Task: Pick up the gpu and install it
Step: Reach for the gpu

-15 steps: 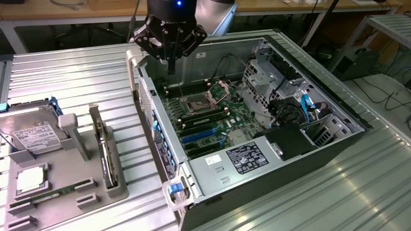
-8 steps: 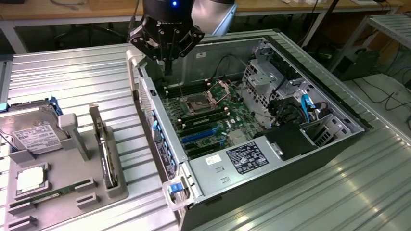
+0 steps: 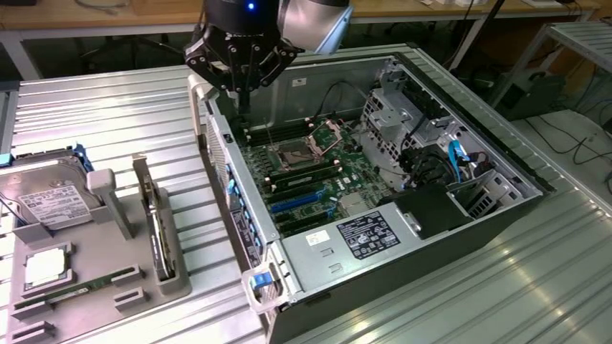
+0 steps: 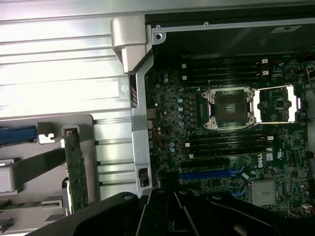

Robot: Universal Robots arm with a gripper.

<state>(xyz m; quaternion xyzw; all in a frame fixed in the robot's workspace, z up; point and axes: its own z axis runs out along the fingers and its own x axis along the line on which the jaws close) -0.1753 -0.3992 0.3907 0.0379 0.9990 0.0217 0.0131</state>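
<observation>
Ribbed surface (image 3: 105, 115): bright bare metal. Case (image 3: 306, 93): dull grey sheet metal, with a matt green board (image 3: 306, 172) inside. Tray (image 3: 115, 287): matt grey plastic. Tool (image 3: 243, 107): glossy black. Drive (image 3: 48, 201): silver metal, white paper label.

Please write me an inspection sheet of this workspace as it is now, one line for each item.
surface: ribbed metal table, bearing an open computer case and a grey holder.
job's things: gpu stands on edge in the holder; motherboard lies exposed in the case.
clutter: hard drive and memory stick in the holder.
grippers: hand shut, empty, above the case's far corner.
cables: blue cables inside the case.
surroundings: wooden benches behind the table.
</observation>
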